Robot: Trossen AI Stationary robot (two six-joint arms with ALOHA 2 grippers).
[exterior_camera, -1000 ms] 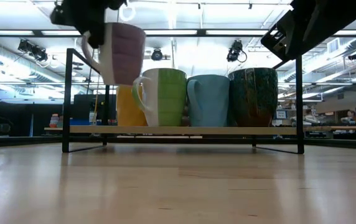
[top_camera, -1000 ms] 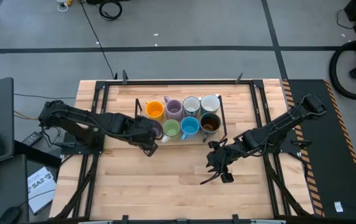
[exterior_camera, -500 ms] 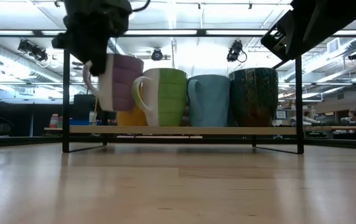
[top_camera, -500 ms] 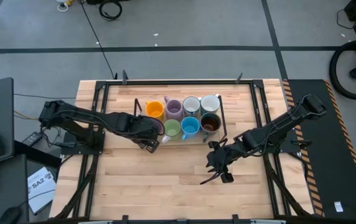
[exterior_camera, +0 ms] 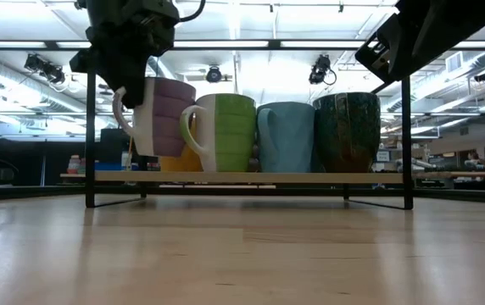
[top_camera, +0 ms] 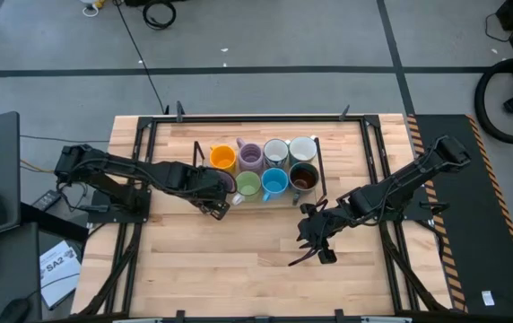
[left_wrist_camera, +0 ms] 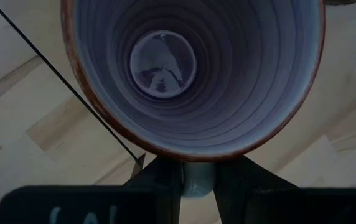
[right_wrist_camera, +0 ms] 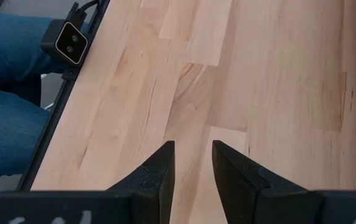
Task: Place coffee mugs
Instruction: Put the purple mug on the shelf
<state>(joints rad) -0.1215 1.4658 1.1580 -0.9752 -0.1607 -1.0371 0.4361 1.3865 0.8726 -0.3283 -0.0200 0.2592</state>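
The left gripper (exterior_camera: 128,63) holds a lilac mug (exterior_camera: 164,114) by its handle, the jaws closed on the handle of the mug, as the left wrist view shows from above the open mouth (left_wrist_camera: 190,74). In the low view the mug hangs just above the shelf of the rack (exterior_camera: 242,178), at the left end of the front row, beside the green mug (exterior_camera: 225,131). The bottom does not touch the shelf yet. The blue mug (exterior_camera: 287,135) and the dark glazed mug (exterior_camera: 346,131) stand further along the same row. In the high view the orange mug (top_camera: 222,158) stands in the back row.

The right gripper (right_wrist_camera: 190,165) waits over bare table (right_wrist_camera: 277,93), well apart from the rack, its jaws a little apart and empty.

The mug looks like glazed ceramic, so it is probably stiff, rather heavy for its size, smooth and easy to chip. A grip on the handle gives only a narrow contact, and the mug could swing or slip. It seems better to lower it straight and slowly, keeping its handle away from the green mug.
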